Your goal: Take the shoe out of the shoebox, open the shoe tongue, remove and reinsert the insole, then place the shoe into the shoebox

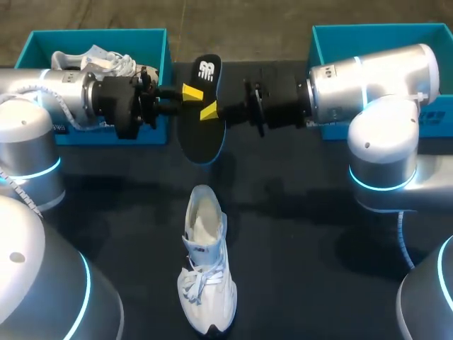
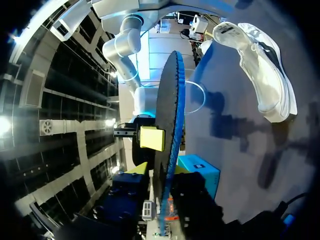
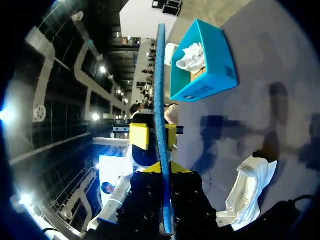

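Observation:
A black insole [image 1: 202, 138] with a blue rim hangs in the air above the far middle of the table, edge-on in both wrist views [image 2: 167, 100] [image 3: 160, 75]. My right gripper [image 1: 209, 111] [image 3: 164, 170] is shut on the insole, one yellow tip on each face. My left gripper [image 1: 190, 93] [image 2: 157, 172] meets it from the other side, its fingers straddling the insole slightly apart, open. A white shoe [image 1: 205, 262] [image 2: 265, 75] [image 3: 250, 185] lies on the black table in front of them, its mouth toward the grippers.
A teal shoebox [image 1: 152, 42] [image 3: 210, 75] at the far left holds another white shoe [image 1: 92, 60]. A second teal box [image 1: 325, 42] [image 2: 200, 167] stands at the far right, partly behind my right arm.

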